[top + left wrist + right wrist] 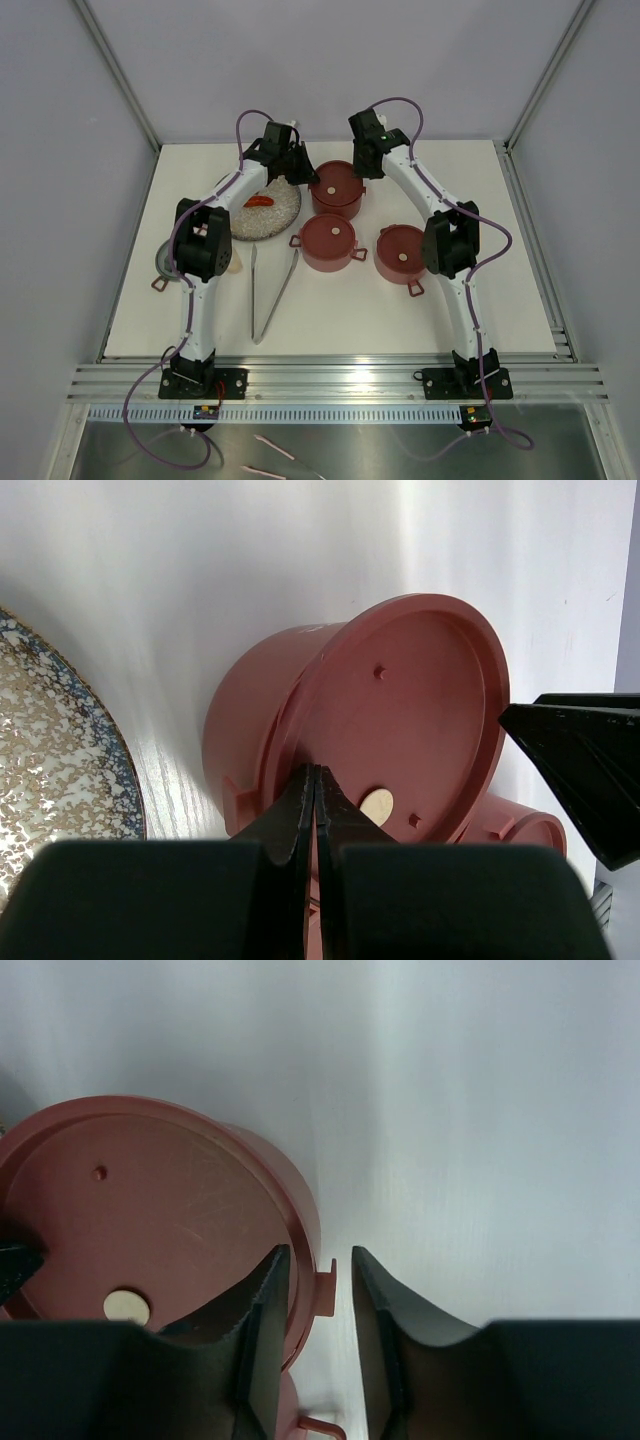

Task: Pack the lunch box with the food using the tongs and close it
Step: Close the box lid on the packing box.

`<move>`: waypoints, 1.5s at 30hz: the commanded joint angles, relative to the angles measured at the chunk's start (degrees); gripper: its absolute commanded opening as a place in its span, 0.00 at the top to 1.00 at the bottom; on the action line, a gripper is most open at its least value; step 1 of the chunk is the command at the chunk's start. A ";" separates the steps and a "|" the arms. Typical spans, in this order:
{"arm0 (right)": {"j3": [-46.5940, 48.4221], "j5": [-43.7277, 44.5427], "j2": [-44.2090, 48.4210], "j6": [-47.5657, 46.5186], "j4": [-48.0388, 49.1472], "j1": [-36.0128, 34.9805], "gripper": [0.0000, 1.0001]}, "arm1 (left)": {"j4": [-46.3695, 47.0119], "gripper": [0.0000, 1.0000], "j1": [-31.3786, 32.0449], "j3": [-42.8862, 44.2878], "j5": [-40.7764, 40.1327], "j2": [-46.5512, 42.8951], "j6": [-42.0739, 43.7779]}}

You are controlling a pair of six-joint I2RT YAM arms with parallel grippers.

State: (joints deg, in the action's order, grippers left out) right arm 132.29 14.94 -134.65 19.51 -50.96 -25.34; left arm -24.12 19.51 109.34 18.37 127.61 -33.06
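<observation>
Three tiers of the lunch box point(330, 243) stand to the right of the grey speckled plate point(275, 228), each one with its flat red lid on; the far tier point(336, 188) is just beside the plate's right edge, and the two others are nearer to the arm bases. A fourth round piece point(165, 262) with a red loop handle lies at the plate's left, half hidden under the left arm; I cannot tell if something is inside it.

Only one bit of the food point(260, 200), red and orange, shows on the plate; whether other pieces are already under the lids, the pictures do not say. The tongs point(270, 295) lie flat on the table on the near side of the plate, touched by no arm.

Both grippers are at the far tier, right of the plate; the left gripper point(313, 780) has its fingers pressed together with nothing between them, at the edge of the lid; the right gripper point(320, 1260) has a narrow gap between its fingers and holds nothing, the tier's small side tab showing through the gap.

My judgement: the packing is not finished; the visible food must yet be taken with the tongs, put in a tier, and the box closed.
</observation>
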 commanded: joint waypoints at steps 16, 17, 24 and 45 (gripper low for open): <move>-2.04 -2.72 1.50 0.44 1.48 0.47 0.67 | -3.83 1.00 -0.17 -1.06 0.09 1.50 1.77; -2.04 -3.16 1.41 0.62 1.56 0.47 0.69 | -3.83 1.00 -0.26 -1.06 0.09 1.41 1.86; -4.40 -2.81 3.25 1.32 3.32 0.73 0.98 | -3.66 1.00 -0.17 -2.29 0.00 0.80 2.12; 1.57 -9.14 3.96 2.55 -2.83 0.73 1.00 | -5.68 1.00 -0.17 -4.84 -0.35 -5.35 4.76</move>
State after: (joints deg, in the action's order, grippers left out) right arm 132.84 7.84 -133.78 20.99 -54.17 -24.80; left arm -27.44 19.73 105.58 19.25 125.14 -30.20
